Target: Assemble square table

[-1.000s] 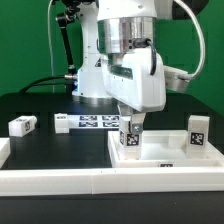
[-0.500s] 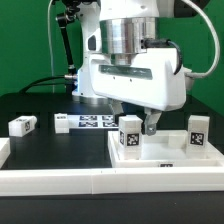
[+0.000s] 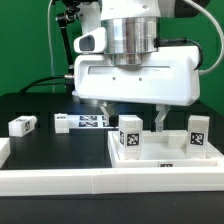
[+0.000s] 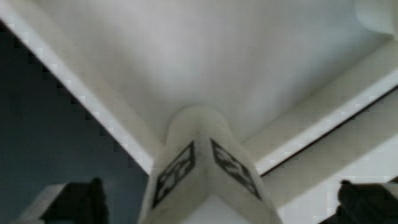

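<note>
- The white square plastic tabletop (image 3: 165, 157) lies flat on the black table (image 3: 50, 145), on the exterior view's right. The wrist view shows a raised white rim along the edges of its upward face.
- A short white block leg (image 3: 129, 137) stands upright on the tabletop, near its corner on the exterior view's left. It shows a black-and-white square tag toward the exterior camera, and the wrist view shows tags on two neighbouring faces.
- A second white block leg (image 3: 197, 135), also tagged, stands upright at the tabletop's front corner on the exterior view's right.
- A loose white tagged leg (image 3: 22, 125) lies on the black table well off to the exterior view's left. A smaller-looking white tagged block (image 3: 61, 123) lies between it and the flat white marker board (image 3: 92, 122).
- A long white border wall (image 3: 90, 181) runs along the front and hides the tabletop's near edge.
- The robot's broad white hand leaves the tabletop's back edge in view. Whether the upright legs are fixed in or only standing cannot be told.
- The wrist view is blurred. The dark fingertips (image 4: 80, 200), the leg's top and tags, and the tabletop's rim can be made out.
- The gripper (image 3: 133, 112) hangs over the first upright leg with its jaws spread wide and holding nothing. The leg stands between the two fingers, apart from both.
</note>
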Robot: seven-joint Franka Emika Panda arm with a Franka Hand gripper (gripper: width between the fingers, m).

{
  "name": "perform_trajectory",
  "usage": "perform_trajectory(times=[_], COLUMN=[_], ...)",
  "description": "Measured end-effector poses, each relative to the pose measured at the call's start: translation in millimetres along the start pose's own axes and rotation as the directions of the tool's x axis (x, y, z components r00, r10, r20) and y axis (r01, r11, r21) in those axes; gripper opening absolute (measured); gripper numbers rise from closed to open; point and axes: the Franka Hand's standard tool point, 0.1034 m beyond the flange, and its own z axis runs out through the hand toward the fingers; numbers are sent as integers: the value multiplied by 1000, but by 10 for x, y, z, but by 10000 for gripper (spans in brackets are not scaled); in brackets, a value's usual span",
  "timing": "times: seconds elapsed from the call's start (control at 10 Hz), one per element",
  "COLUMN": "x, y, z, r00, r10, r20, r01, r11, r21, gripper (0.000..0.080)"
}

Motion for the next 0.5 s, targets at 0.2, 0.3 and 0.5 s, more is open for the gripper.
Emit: perform_trajectory(times=[0.2, 0.3, 0.5], x=[-1, 0, 5], y=[-2, 1, 13], z=[0, 0, -2], r00=[979, 958, 896], r10=[-202, -286, -444], r20=[-1, -1, 3], r01=[202, 286, 444], r11=[979, 958, 896], r21=[-6, -13, -26], gripper=[649, 649, 649])
